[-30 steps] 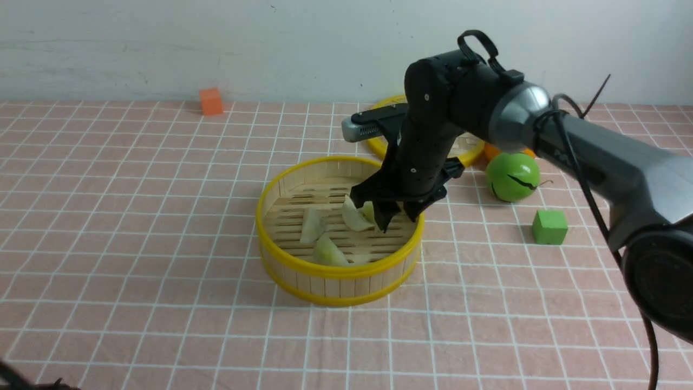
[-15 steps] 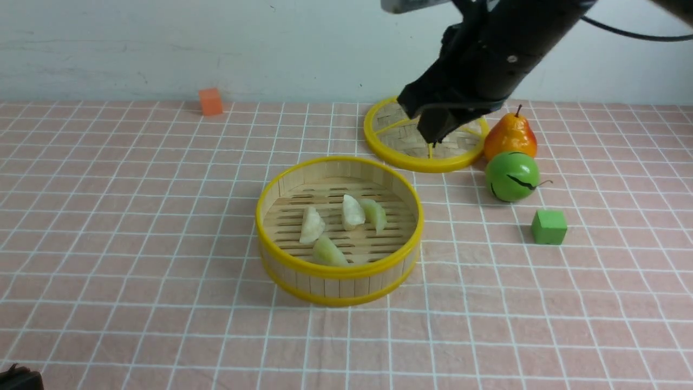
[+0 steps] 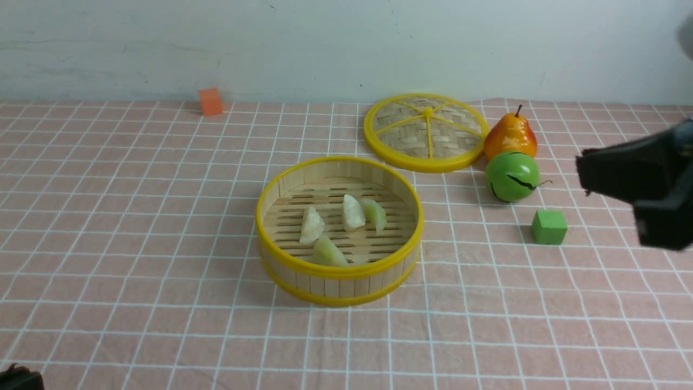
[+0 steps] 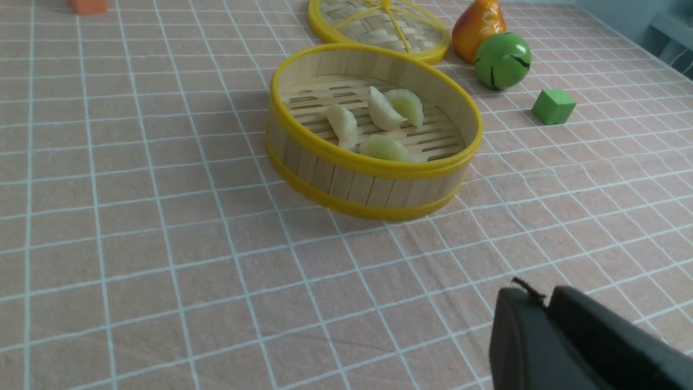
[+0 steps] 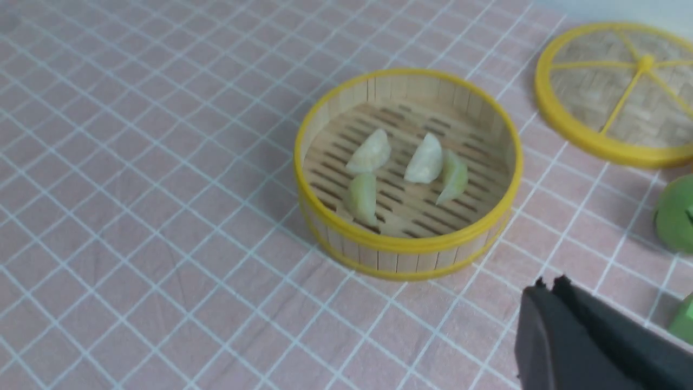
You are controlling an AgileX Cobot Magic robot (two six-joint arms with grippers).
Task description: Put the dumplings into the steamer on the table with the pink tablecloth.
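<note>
All four dumplings [image 3: 342, 227] are sitting inside the steamer [image 3: 339, 271] mid-table on the pink tablecloth [image 3: 135, 227], so the task's looking done; the right gripper [image 5: 547, 287] and left gripper [image 4: 533, 298] are both showing fingers together, holding nothing, well clear.

Four pale crescent dumplings [image 3: 342, 227], whitish to light green, lie on the slatted floor inside the round bamboo steamer [image 3: 339, 277], which stands upright with yellow rims on the pink grid-lined tablecloth [image 3: 135, 227] covering the tabletop [image 3: 487, 336].
</note>
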